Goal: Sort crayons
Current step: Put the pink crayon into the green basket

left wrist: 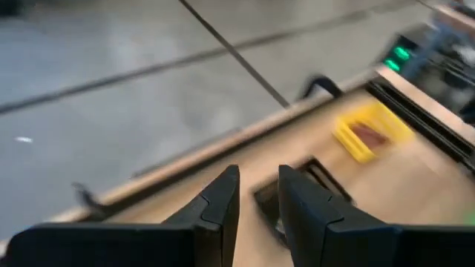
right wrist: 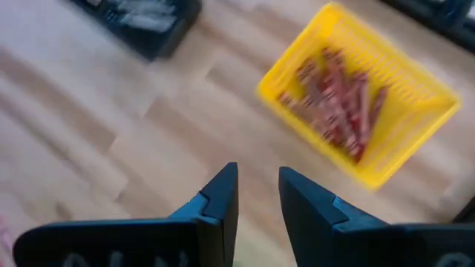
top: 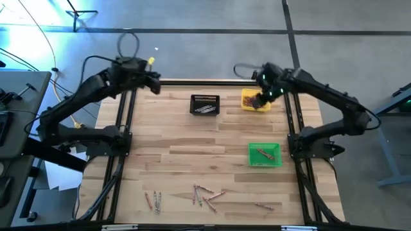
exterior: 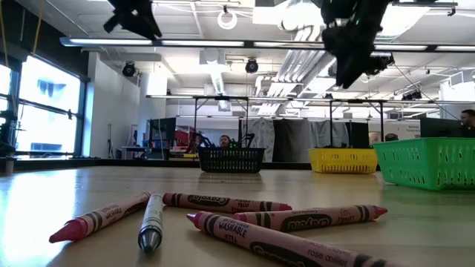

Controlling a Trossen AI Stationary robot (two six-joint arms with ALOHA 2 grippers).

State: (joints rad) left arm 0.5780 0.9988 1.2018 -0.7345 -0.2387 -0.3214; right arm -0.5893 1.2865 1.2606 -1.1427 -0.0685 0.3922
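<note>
Right gripper (right wrist: 257, 194) above yellow bin (top: 255, 101) at far right, jaws slightly apart, empty. Reddish crayons (right wrist: 338, 104) inside, visible from wrist. Left gripper (left wrist: 258, 194) likewise parted, far left.

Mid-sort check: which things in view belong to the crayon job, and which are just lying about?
Job:
loose crayons
yellow bin, holding reddish crayons
green bin
black bin
right gripper, over the yellow bin

Lying about:
cables on the floor
</note>
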